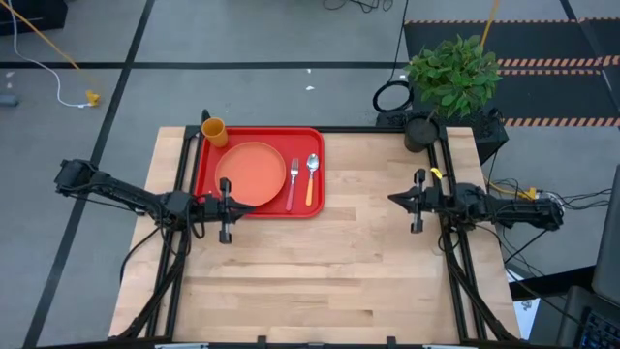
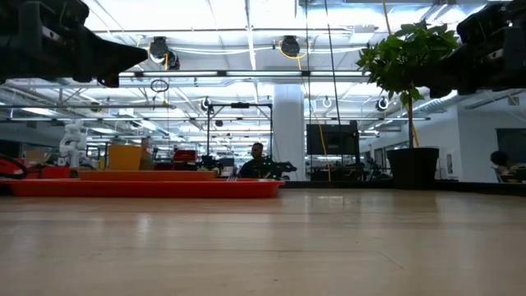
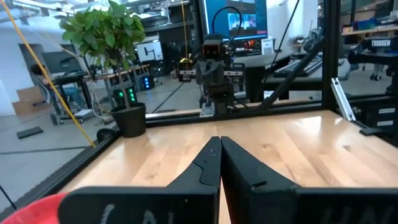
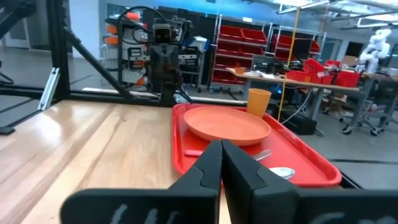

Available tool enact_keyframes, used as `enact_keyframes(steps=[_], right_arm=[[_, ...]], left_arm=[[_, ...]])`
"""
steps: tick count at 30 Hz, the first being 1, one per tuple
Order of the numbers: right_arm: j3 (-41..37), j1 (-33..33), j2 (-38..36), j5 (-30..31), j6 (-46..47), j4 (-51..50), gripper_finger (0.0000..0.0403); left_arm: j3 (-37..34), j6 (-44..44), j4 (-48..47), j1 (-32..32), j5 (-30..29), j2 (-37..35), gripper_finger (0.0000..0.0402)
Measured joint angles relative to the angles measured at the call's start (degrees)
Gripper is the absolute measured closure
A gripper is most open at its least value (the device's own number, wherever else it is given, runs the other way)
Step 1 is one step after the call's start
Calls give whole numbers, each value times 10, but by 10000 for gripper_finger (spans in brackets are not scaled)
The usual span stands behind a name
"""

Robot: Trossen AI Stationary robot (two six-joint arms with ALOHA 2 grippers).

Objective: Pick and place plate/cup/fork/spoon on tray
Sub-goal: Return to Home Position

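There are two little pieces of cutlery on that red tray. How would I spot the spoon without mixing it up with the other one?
Find the red tray at the table's far left. To the right of the orange plate on it lie two utensils side by side. The spoon is the one nearest the tray's right rim, with a rounded silver bowl and orange handle; the fork beside it has tines and a pink-red handle.
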Motion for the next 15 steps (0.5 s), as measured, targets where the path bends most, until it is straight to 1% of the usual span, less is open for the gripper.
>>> enact_keyframes(steps=[4,7,10,15], right_arm=[[0,-3,2,0,4,-2,403],[0,-3,2,0,2,-2,403],[0,-3,2,0,2,-2,403],[0,-3,2,0,1,-2,403]], left_arm=[[0,-18,0,0,0,0,392],[0,-12,-12,0,1,-10,397],[0,-6,-48,7,1,-24,396],[0,-20,-121,31,1,-55,396]])
